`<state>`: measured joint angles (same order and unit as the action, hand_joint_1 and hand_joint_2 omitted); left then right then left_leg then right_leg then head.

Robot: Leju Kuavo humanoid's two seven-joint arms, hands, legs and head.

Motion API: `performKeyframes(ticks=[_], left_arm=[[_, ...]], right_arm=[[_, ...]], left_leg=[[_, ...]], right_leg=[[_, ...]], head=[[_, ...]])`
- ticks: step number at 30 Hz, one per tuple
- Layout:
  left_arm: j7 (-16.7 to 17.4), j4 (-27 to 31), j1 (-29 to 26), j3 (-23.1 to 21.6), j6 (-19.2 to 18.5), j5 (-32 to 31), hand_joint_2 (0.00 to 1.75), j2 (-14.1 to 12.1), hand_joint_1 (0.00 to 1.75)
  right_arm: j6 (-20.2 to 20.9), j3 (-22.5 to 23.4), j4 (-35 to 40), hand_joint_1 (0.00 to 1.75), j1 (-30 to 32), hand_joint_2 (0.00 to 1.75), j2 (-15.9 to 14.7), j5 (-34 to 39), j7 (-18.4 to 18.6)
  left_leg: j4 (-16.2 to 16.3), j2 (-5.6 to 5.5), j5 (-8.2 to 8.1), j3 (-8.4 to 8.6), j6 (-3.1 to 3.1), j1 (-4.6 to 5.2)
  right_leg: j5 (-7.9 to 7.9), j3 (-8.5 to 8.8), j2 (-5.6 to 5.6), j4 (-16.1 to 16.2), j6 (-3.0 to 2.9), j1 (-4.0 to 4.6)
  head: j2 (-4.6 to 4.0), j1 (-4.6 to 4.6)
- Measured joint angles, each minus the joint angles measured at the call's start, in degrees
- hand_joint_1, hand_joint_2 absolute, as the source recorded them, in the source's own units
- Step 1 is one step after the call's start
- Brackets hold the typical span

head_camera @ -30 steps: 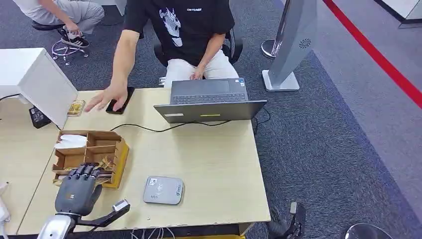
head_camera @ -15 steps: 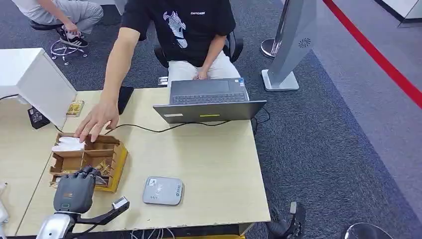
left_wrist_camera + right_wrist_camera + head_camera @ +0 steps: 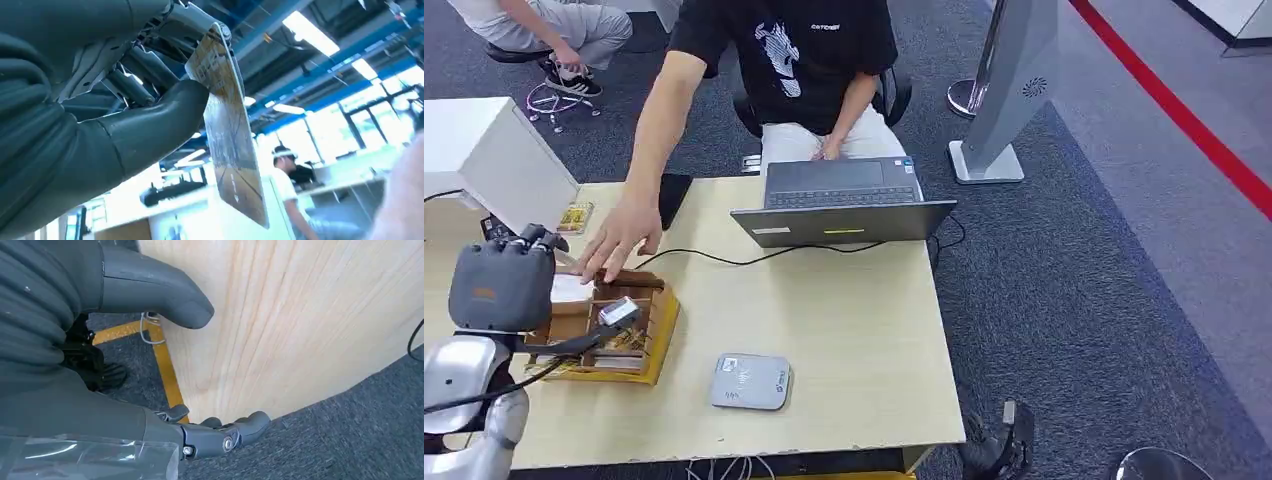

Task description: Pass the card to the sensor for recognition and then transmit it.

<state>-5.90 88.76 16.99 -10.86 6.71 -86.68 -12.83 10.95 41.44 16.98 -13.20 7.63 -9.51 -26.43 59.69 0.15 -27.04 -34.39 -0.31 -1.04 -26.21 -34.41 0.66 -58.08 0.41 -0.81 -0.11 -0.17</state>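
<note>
My left hand (image 3: 502, 287) is raised above the left part of the table, over the cardboard organiser box (image 3: 646, 330). In the left wrist view this hand (image 3: 100, 135) pinches a gold, patterned card (image 3: 227, 135) between thumb and fingers, and the card sticks out edge-on. The sensor, a flat grey-white card reader (image 3: 750, 381), lies on the table to the right of the box, well apart from the hand. My right hand (image 3: 100, 405) hangs beside the table's edge with thumb and fingers apart, holding nothing.
A seated person in a black shirt rests a hand (image 3: 619, 240) on the far edge of the box. An open laptop (image 3: 844, 205) with its cable, a dark phone (image 3: 674, 195) and a white box (image 3: 494, 160) occupy the table's far side.
My left hand has lifted out of the organiser box and risen toward the camera with the card. The person's hand went from the phone to the box's far edge.
</note>
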Motion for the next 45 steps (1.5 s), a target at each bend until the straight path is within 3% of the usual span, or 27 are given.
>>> performKeyframes(ticks=[12,17,20,23,33,34,35,36,42,45], left_arm=[[1.02,-1.59,6.55,0.33,-1.59,0.15,1.75,-0.07,1.75],[4.2,-9.84,13.94,0.9,-5.59,-0.81,1.75,-0.04,1.75],[5.07,-17.52,18.17,2.19,-4.96,-1.01,1.75,-0.02,1.75],[5.18,-21.97,18.94,3.39,-3.69,-0.98,1.75,0.02,1.75],[5.05,-25.51,18.74,5.59,-3.43,-0.9,1.75,0.09,1.75],[5.0,-25.59,18.75,5.73,-3.43,-0.9,1.75,0.09,1.62],[5.0,-25.72,18.74,5.77,-3.43,-0.9,1.75,0.09,0.28],[4.98,-25.75,18.72,5.81,-3.43,-0.9,1.75,0.09,0.0],[2.77,-24.67,14.95,7.3,-1.35,0.77,1.75,0.09,0.0],[1.53,-19.35,9.54,8.86,2.37,3.11,1.75,0.52,0.0]], right_arm=[[-0.2,-0.61,-0.02,0.0,-0.7,1.75,0.02,-0.5,0.48],[-0.94,-1.42,-0.02,0.0,-1.65,1.75,0.22,-1.94,1.73],[-0.98,-1.55,-0.04,0.0,-2.19,1.75,0.39,-2.1,2.08],[-0.98,-1.64,-0.07,0.0,-2.39,1.75,0.57,-2.16,2.08],[-0.85,-1.97,-0.09,0.0,-2.41,1.75,0.94,-2.16,1.92],[-0.85,-2.01,-0.09,0.0,-2.42,1.75,0.96,-2.16,1.92],[-0.85,-2.03,-0.09,0.0,-2.42,1.75,0.96,-2.16,1.92],[-0.83,-2.05,-0.09,0.0,-2.42,1.75,0.96,-2.16,1.92],[-0.63,-2.08,-0.09,0.0,-2.36,1.75,0.98,-1.88,1.53],[0.43,-2.01,-0.09,0.0,-1.93,1.75,0.98,-0.64,1.05]], left_leg=[[0.0,0.04,0.03,-0.01,-0.05,-0.09],[-0.02,0.17,0.11,0.01,-0.17,-0.12],[-0.03,0.17,0.15,0.04,-0.24,-0.16],[-0.06,0.4,0.19,0.12,-0.3,-0.16],[-0.15,0.9,0.19,0.14,-0.38,-0.18],[-0.16,0.93,0.19,0.13,-0.38,-0.18],[-0.18,0.94,0.19,0.13,-0.38,-0.18],[-0.19,0.95,0.19,0.12,-0.38,-0.18],[-0.27,0.95,0.19,0.12,-0.39,-0.18],[-0.29,0.98,0.15,0.15,-0.42,-0.17]], right_leg=[[0.0,-0.07,0.07,-0.01,-0.03,0.08],[0.13,-0.09,0.17,-0.02,-0.21,0.1],[0.16,-0.08,0.17,-0.06,-0.24,0.12],[0.25,-0.15,0.43,-0.12,-0.38,0.13],[0.29,-0.37,0.94,-0.2,-0.44,0.14],[0.29,-0.39,0.97,-0.2,-0.44,0.14],[0.29,-0.41,0.99,-0.2,-0.44,0.14],[0.28,-0.43,1.0,-0.2,-0.44,0.14],[0.27,-0.45,0.98,-0.2,-0.47,0.14],[0.25,-0.47,1.02,-0.19,-0.49,0.14]], head=[[0.0,0.0],[0.0,-0.02],[0.0,0.04],[0.0,0.0],[0.0,-0.09],[0.0,-0.07],[0.0,-0.09],[0.0,-0.07],[0.0,-0.04],[0.0,-0.09]])
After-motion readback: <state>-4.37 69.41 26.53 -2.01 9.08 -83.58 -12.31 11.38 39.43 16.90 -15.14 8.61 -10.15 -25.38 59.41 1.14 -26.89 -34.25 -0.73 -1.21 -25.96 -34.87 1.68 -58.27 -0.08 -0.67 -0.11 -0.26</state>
